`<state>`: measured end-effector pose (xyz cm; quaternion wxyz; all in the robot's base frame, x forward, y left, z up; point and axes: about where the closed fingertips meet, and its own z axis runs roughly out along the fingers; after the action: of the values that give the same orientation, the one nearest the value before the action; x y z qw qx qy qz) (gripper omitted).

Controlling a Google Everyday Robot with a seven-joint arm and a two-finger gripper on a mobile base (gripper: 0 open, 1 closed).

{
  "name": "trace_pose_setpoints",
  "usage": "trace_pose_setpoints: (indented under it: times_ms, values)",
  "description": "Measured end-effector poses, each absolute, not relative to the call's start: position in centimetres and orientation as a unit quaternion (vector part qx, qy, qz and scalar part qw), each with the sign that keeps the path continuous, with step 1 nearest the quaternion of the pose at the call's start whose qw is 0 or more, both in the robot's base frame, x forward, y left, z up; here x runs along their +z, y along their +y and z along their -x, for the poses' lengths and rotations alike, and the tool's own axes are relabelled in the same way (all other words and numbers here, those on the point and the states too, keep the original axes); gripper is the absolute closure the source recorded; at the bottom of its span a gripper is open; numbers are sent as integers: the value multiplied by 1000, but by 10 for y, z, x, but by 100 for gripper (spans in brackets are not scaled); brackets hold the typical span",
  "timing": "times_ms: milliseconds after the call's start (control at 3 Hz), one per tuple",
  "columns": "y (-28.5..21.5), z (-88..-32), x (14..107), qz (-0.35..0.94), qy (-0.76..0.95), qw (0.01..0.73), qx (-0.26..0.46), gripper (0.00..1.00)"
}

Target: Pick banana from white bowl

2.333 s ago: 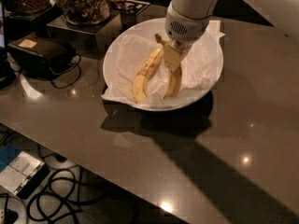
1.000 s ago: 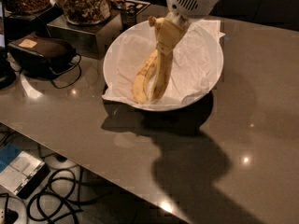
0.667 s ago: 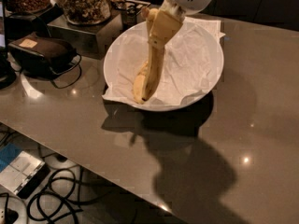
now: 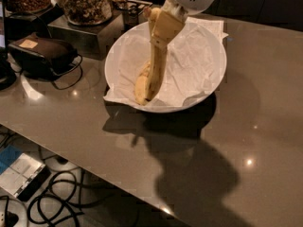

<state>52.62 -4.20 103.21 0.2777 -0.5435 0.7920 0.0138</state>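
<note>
Gripper (image 4: 164, 28) clasping banana (image 4: 157, 64), raised higher above white bowl (image 4: 219, 81)

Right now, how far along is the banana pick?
Done: the hand is shut on the banana. In hand: it hangs upright, its lower end low over the white bowl. Left: lifting it clear; a second banana lies inside.

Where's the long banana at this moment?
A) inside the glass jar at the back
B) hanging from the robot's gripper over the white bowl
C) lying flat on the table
B: the gripper, above the far side of the white bowl, has its fingers clamped on the top of the banana, which dangles below.
</note>
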Motion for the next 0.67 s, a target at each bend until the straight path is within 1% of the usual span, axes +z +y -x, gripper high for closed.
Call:
trace_pose_setpoints:
  times_ms: [333,667]
  values:
    - [-14,-508,1031,568,777,272,26,100]
    - [29,-489,1033,605,752,257,52,100]
